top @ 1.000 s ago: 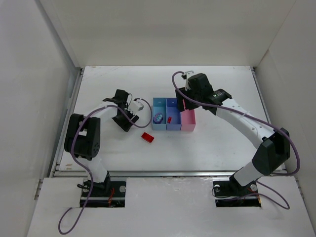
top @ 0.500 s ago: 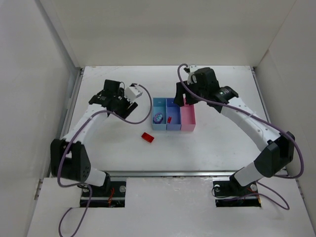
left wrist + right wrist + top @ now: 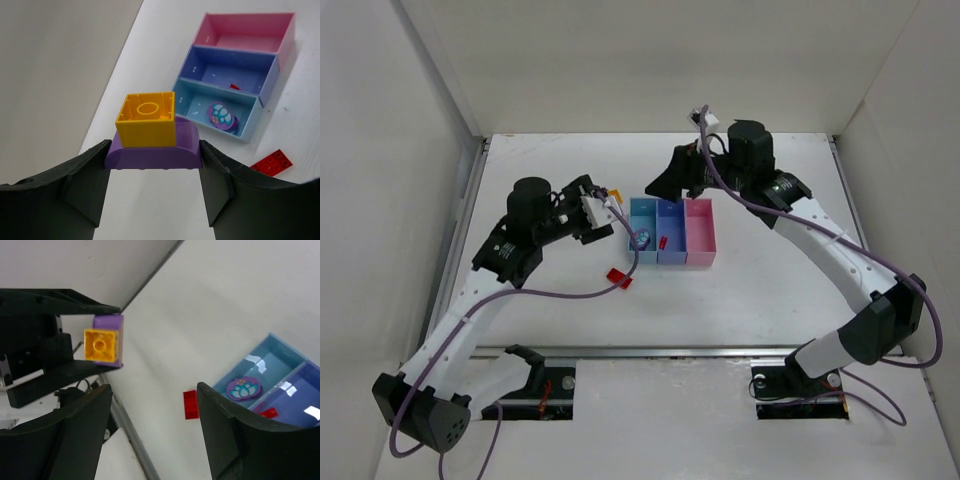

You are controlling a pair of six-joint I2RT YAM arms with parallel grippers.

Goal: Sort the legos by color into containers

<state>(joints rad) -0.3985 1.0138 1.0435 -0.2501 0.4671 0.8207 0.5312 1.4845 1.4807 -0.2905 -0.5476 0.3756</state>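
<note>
The left end effector [image 3: 155, 152] is clamped on a stacked pair of legos held off the desk [image 3: 760, 280]: a purple brick [image 3: 186, 146] with curved ends sits squeezed between the two dark fingers [image 3: 82, 182], and an orange-yellow brick [image 3: 146, 120] is pressed onto its top, hollow side facing the wrist camera. In the top view this pair hangs at about 10 o'clock from the light blue bin [image 3: 642, 212], near it but not over it.

A flat red plate [image 3: 619, 277] lies on the desk at about 7 o'clock from the same bin, apart from its wall.

The three bins stand joined in a row. The light blue bin is leftmost and holds a round lilac piece [image 3: 222, 114] printed with a lotus. The blue-violet bin [image 3: 667, 212] in the middle holds a small red piece [image 3: 662, 241]. The pink bin [image 3: 700, 222] on the right shows only its bare floor.

The right end effector [image 3: 152, 390] hangs above the desk at about 12 o'clock from the blue-violet bin, tilted toward the left arm. Its fingers [image 3: 227, 432] are spread apart with nothing between them, and through the gap the right wrist camera sees the held pair, the red plate and the light blue bin.
</note>
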